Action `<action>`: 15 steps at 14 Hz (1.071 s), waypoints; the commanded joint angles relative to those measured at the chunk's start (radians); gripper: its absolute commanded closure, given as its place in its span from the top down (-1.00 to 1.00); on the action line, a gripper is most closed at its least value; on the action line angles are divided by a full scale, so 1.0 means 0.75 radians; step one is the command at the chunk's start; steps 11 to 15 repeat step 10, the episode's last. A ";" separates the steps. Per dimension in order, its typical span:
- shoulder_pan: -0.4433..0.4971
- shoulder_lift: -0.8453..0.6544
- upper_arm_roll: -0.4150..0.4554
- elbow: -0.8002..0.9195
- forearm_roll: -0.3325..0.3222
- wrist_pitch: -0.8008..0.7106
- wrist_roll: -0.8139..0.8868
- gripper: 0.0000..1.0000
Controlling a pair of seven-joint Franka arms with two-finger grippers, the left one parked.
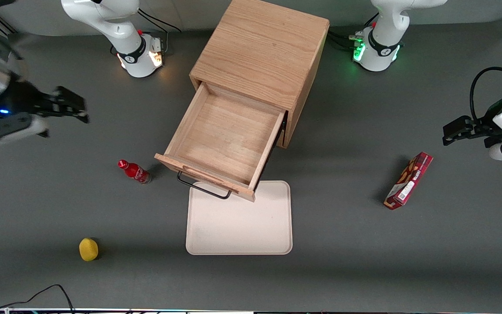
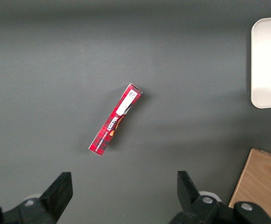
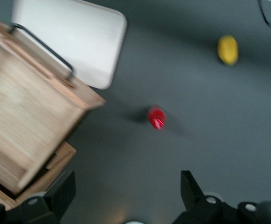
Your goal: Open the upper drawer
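The upper drawer of the light oak cabinet stands pulled far out, and its inside is empty. Its slim black bar handle hangs over the edge of a white tray. The lower drawer is hidden under it. My right gripper is open and empty. It hangs above the table toward the working arm's end, well apart from the drawer. The right wrist view shows the drawer, its handle and the open gripper over bare table.
A red bottle stands on the table between the gripper and the drawer front, also in the right wrist view. A yellow fruit lies nearer the front camera. A red box lies toward the parked arm's end.
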 commanded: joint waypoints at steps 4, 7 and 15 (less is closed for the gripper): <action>0.004 -0.566 -0.189 -0.927 0.036 0.408 0.049 1.00; 0.008 -0.669 -0.259 -1.107 0.032 0.546 0.027 1.00; 0.012 -0.628 -0.259 -1.019 0.028 0.542 0.043 1.00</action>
